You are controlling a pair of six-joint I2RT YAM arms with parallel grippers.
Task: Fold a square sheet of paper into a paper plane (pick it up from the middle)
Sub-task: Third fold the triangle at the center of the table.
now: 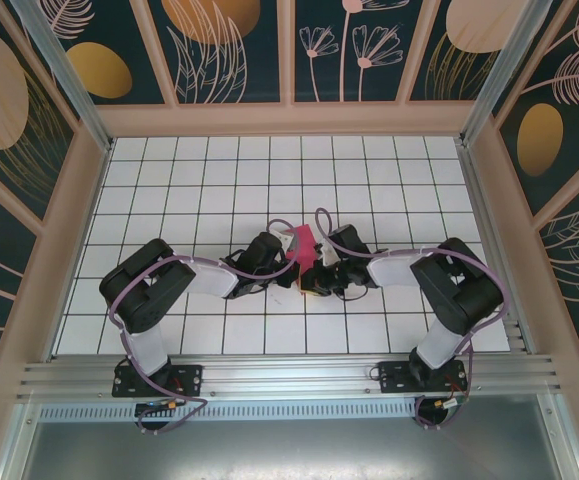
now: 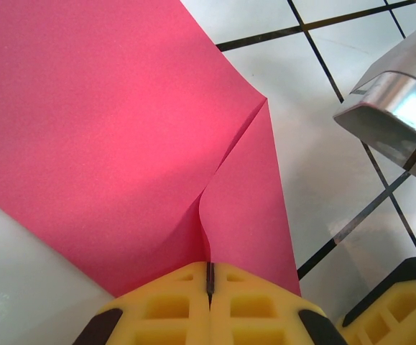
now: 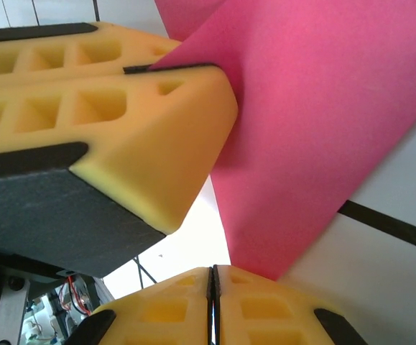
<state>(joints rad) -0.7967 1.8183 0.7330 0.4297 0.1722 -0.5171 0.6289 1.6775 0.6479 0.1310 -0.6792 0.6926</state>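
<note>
The left gripper (image 2: 209, 287) is clenched tight. In its own wrist view its two yellow fingers sit pressed together at the bottom centre of the frame, and the sheet of paper (image 2: 107, 129) is nipped in the thin seam between them. From that pinch the magenta-pink sheet fans up and out over the upper left of the frame. A soft curling crease rises from the fingers toward a corner right of centre. A rounded silvery part (image 2: 398, 108) hangs at the right edge, clear of the paper.

In the right wrist view, the left gripper shows at the upper left as a big yellow block, with the sheet coming out of its closed slit and sloping down to the lower middle. The right gripper (image 3: 213, 298) is at the bottom centre, its fingers slightly open with only a dark line between them. The lowest corner of the paper meets the top of its right-hand finger. I cannot tell whether any of the sheet is actually caught in that seam.

From above, both arms meet at the middle of the white tiled table (image 1: 199, 170), with the pink sheet held up between their tips.
</note>
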